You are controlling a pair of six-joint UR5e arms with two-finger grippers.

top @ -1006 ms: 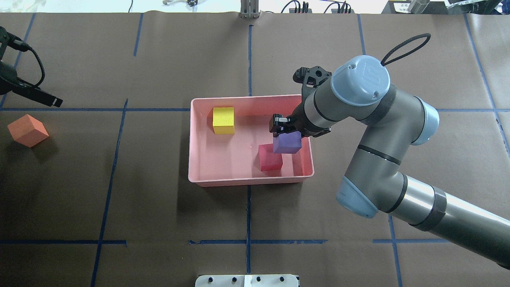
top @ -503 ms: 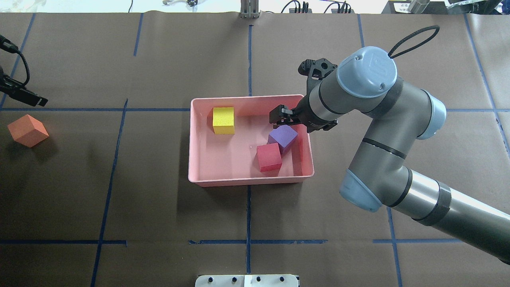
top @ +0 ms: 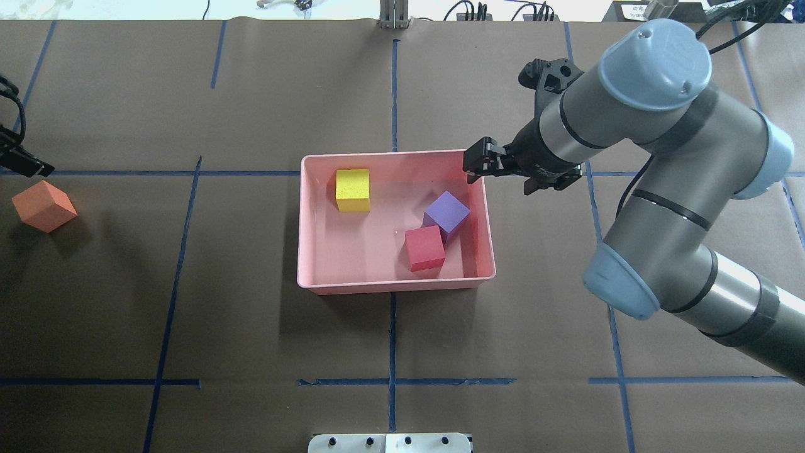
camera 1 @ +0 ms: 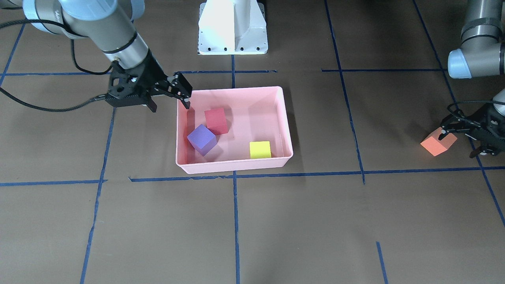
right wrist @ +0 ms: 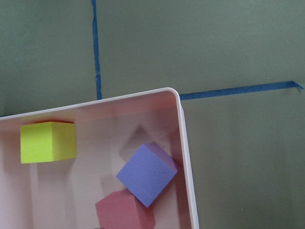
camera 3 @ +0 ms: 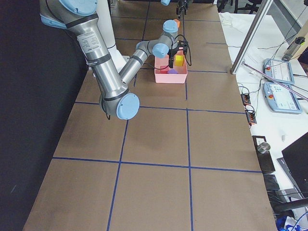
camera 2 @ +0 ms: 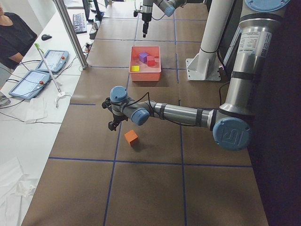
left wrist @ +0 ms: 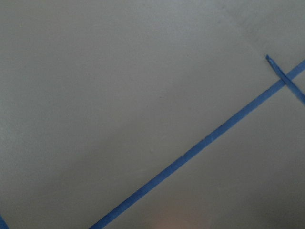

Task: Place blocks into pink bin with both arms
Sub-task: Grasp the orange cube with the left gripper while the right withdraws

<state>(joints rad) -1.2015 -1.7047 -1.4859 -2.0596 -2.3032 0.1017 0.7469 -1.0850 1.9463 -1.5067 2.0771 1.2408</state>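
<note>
The pink bin [top: 395, 286] sits mid-table and holds the yellow-green block [top: 352, 189], the purple block [top: 447, 214] and the red block [top: 424, 248]. The purple block touches the red one near the bin's right wall. My right gripper [top: 480, 165] is open and empty, above the bin's far right corner; it also shows in the front view [camera 1: 180, 93]. Its wrist view shows the bin's rim [right wrist: 183, 143] and the purple block [right wrist: 145, 174]. The orange block [top: 44, 206] lies on the table at far left. My left gripper [camera 1: 457, 144] hangs open just above the orange block [camera 1: 434, 145].
The white pedestal [camera 1: 232, 27] stands at the robot's side of the table. Blue tape lines [top: 392, 340] cross the brown paper. A metal post [camera 2: 70, 33], tablets [camera 2: 28, 82] and an operator [camera 2: 14, 37] are off the far edge.
My right gripper let go of the purple block, which dropped beside the red one, then pulled back up and right to the bin's corner. My left gripper moved left toward the orange block.
</note>
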